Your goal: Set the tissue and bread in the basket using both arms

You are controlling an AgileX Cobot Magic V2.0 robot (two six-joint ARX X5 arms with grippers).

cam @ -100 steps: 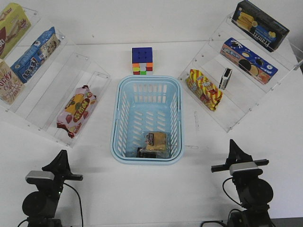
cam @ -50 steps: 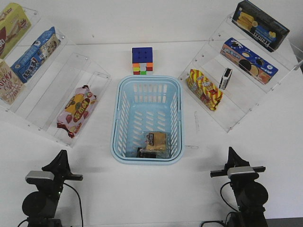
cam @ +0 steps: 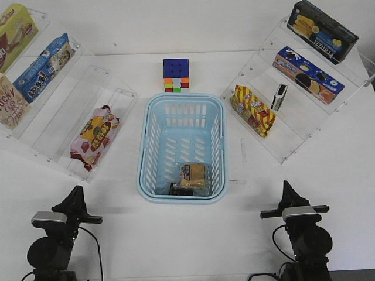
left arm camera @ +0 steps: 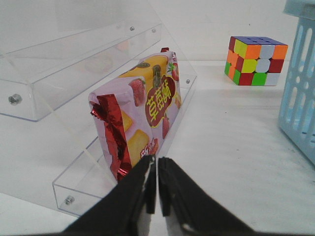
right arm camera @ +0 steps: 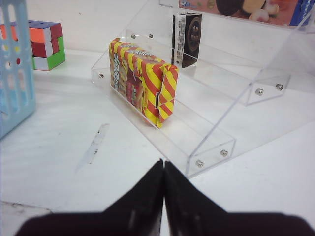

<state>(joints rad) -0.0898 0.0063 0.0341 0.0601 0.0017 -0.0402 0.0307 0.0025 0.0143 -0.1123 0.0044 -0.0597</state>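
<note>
Both the left gripper [left arm camera: 156, 169] and right gripper [right arm camera: 163, 169] sit clenched on nothing, parked near the table's front edge. Ahead and between them, the basket [cam: 146, 140] holds the bread [cam: 194, 174] and, beside it, the tissue [cam: 176, 188]. The task looks finished; nothing further seems required.

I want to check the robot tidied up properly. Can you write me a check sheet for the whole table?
Surface: white table, bare patch near the robot.
Job's things: bread and tissue lie inside the blue basket.
Clutter: puzzle cube behind the basket; snack packs on clear shelves both sides; a second small black pack on the right shelf.
Claws: left claw shut, empty; right claw shut, empty.
Cables: black cable by the left arm.
Surroundings: nothing seen.
</note>
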